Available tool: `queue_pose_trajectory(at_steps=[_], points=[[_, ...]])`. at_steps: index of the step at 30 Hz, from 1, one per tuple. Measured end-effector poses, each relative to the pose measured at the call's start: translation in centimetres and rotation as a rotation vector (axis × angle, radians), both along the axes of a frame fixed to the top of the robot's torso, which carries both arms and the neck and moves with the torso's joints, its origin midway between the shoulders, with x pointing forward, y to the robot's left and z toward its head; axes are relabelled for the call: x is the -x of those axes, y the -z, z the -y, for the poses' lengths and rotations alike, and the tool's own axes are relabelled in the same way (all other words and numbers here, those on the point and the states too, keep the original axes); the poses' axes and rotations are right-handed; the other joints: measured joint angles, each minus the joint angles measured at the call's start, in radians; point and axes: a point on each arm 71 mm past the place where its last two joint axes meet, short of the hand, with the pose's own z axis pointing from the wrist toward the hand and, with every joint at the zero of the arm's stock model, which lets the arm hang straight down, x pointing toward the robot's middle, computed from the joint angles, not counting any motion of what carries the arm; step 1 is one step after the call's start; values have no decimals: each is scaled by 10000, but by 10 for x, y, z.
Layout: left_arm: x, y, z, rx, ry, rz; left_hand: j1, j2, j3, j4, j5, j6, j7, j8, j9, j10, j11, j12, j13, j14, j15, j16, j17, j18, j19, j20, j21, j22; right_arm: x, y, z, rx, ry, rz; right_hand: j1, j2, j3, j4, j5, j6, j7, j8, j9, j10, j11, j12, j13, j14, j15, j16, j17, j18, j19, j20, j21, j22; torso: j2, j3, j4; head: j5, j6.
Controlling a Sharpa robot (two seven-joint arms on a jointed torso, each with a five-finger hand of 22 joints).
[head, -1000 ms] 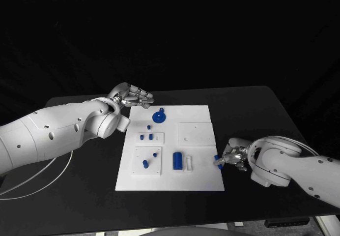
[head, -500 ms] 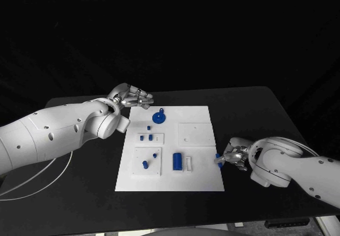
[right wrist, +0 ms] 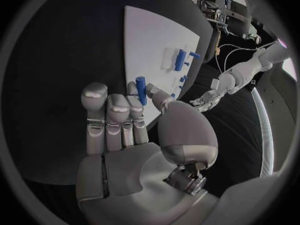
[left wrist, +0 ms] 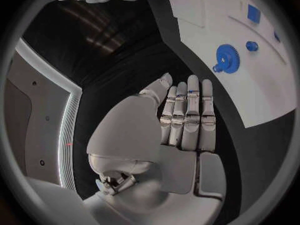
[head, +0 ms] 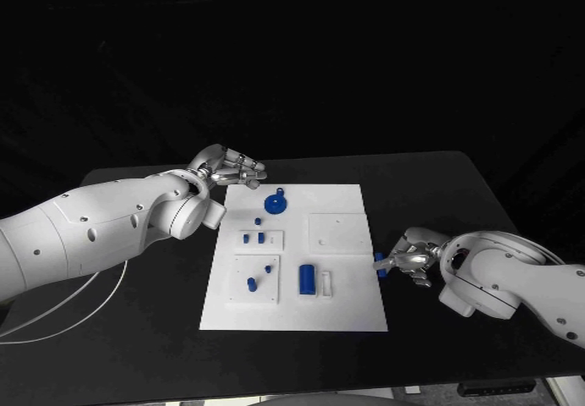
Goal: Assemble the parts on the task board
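The work surface is a black table (head: 427, 182) set against a dark, unlit background. The white task board (head: 347, 309) lies flat at the table's middle and serves as the reference here.

On the board, toward its far edge, a blue gear-shaped part (head: 276, 202) lies flat with a small blue peg (head: 259, 220) just nearer than it. Two short blue pegs (head: 253, 238) stand in a small raised white plate (head: 275, 245) nearer still. A second raised plate (head: 273, 292) holds two more blue pieces (head: 253, 282). A blue cylinder (head: 308, 277) lies beside a white slotted block (head: 325, 282) near the board's centre. A square white plate (head: 347, 241) sits on the board's right half.

The left hand (head: 228, 167) hovers off the board's far-left corner, above the table. The left wrist view shows its fingers (left wrist: 187, 112) extended side by side with nothing in them, and the gear-shaped part on the board beyond.

The right hand (head: 408, 260) is at the board's right edge. The head view shows a blue part (head: 380, 263) at its fingertips; the right wrist view shows that the part is a short blue bar pinched between thumb and a finger, upright, above the board's edge. The same view shows the left hand across the board.

No brands, labels or readable writing can be made out.
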Motion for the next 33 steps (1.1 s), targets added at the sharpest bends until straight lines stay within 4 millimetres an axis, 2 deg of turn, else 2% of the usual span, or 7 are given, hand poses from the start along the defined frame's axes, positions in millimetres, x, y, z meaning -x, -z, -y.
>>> queue_pose_trajectory(at_steps=[4, 12, 21, 33], points=[[0, 0, 0, -2, 4, -4, 0, 0, 0, 0, 0, 0, 0, 0, 0, 0, 0, 0, 0, 0, 0, 0, 0, 0, 0, 0, 0, 0, 0, -10, -11, -392, -266, 166, 3, 2, -47, -47, 3, 27, 24, 0, -70, 0, 0, 0, 10, 1, 1, 0, -10, 0, 0, 0, 0, 0, 0, 0, 0, 21, -10], [0, 0, 3, 1, 38, -13, 0, 0, 0, 0, 0, 0, 0, 0, 0, 0, 0, 0, 0, 0, 0, 0, -1, 0, 0, 0, 0, 1, 3, -12, -41, -1068, -804, 47, 17, 17, -114, -114, 158, 27, 24, -2, -84, 1, 1, -1, 9, 13, 13, 0, -18, 0, 0, 0, 0, 0, 9, -3, 0, 60, -35], [0, 0, 6, 10, 90, -27, 0, 0, -24, 24, 0, 0, 0, 0, 0, 0, 0, 0, 0, 0, 0, 0, -2, -1, 0, 0, 0, -9, 6, 10, -67, -1203, -1038, -589, 17, 17, -142, -142, 234, 26, 24, -5, -130, 1, 1, -2, 8, 13, 13, 0, -30, -1, 0, 0, 0, 0, 14, 6, 10, 82, -51], [0, 1, 6, 4, 95, -53, 0, 0, -24, 24, 0, 0, 0, 0, 0, 0, 0, 0, -1, 0, 0, 0, -3, 0, 0, 0, 0, -8, 11, 28, -84, -973, -1077, -1100, 18, 17, -182, -182, 234, 26, 24, -12, -129, 1, 1, -3, 6, 14, 14, 0, -42, 0, 0, 0, 0, 0, 16, 13, -7, 113, -76]])
